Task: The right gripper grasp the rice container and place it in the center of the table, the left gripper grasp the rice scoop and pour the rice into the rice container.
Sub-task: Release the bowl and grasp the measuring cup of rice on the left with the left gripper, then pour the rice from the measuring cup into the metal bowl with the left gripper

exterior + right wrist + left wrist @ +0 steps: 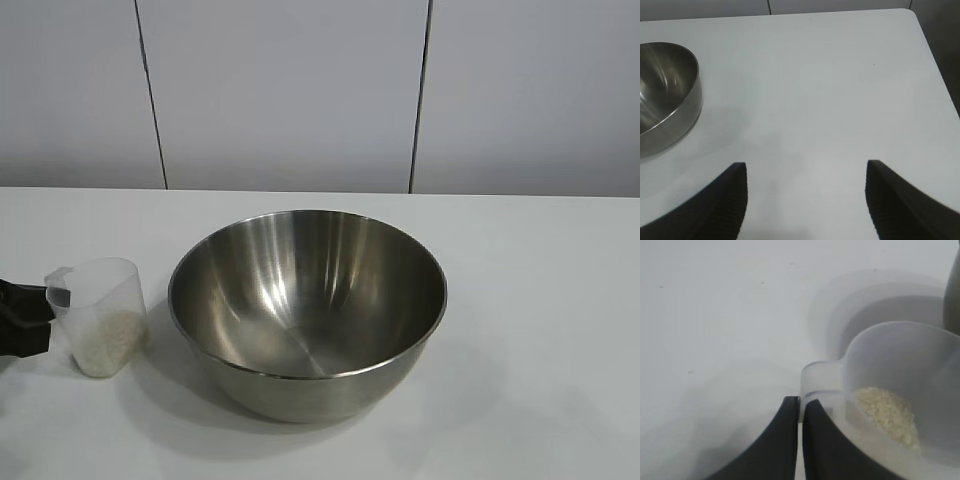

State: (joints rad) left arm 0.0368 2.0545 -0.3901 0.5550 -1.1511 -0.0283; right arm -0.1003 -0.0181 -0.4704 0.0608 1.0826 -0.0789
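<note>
Beside the rice container (307, 310) at mid-table (540, 330), my left gripper (800, 407) pinches the handle of the rice scoop (102, 315), rice (887, 415) inside; my right gripper (806, 172) gapes wide, empty.

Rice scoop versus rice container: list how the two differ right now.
The rice scoop is small, translucent plastic with tapered sides; the rice container is a far wider, shiny steel bowl.
The scoop holds a pale heap of rice; the container is empty.
The left gripper is shut on the scoop's handle; nothing grips the container, and the right gripper is open beside it.
The container stands upright on the table; the scoop is tilted.
</note>
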